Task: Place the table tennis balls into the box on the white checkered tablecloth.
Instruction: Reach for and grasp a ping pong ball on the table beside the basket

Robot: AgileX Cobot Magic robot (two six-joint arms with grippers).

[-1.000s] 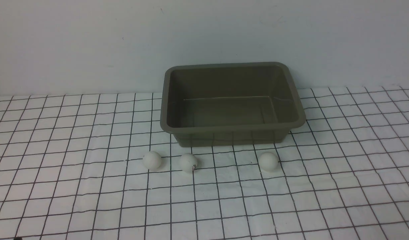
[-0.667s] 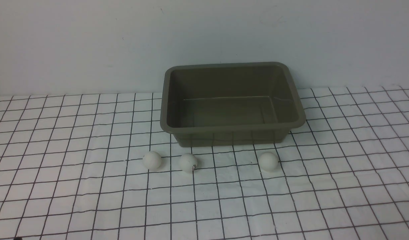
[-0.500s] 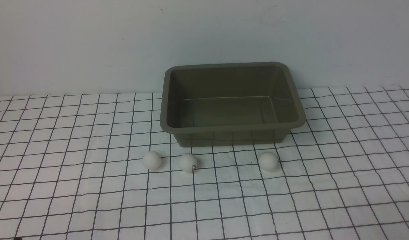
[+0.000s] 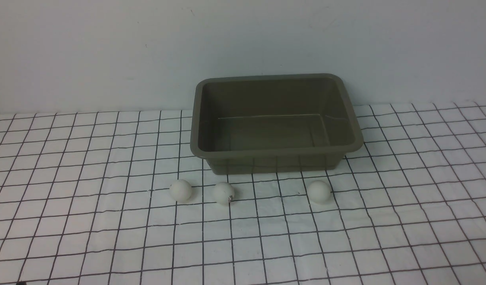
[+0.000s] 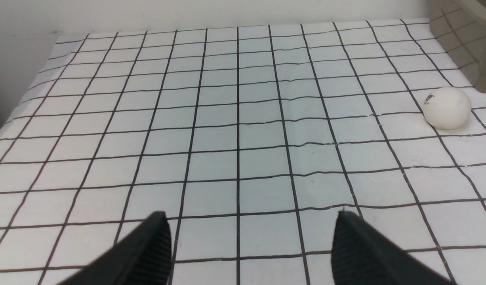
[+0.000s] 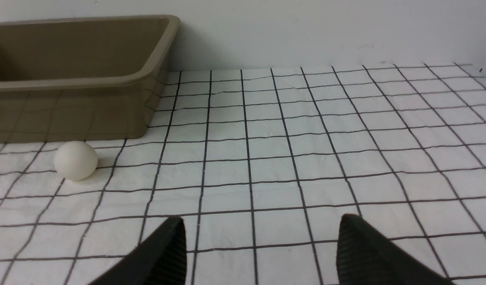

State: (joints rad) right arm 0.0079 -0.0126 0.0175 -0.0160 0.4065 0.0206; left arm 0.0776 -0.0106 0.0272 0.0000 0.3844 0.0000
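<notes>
Three white table tennis balls lie in a row on the white checkered tablecloth [image 4: 108,221], just in front of the olive-green box [image 4: 211,158]: a left ball [image 4: 181,190], a middle ball [image 4: 223,193] with a small dark mark, and a right ball [image 4: 319,191]. The box is empty. Neither arm shows in the front view. In the left wrist view my left gripper [image 5: 250,215] is open and empty over the cloth, with one marked ball [image 5: 447,107] ahead. In the right wrist view my right gripper [image 6: 260,219] is open and empty, with a ball [image 6: 75,160] and the box [image 6: 147,71] ahead.
A plain pale wall [image 4: 108,51] rises right behind the box. The cloth's left edge [image 5: 37,75] shows in the left wrist view.
</notes>
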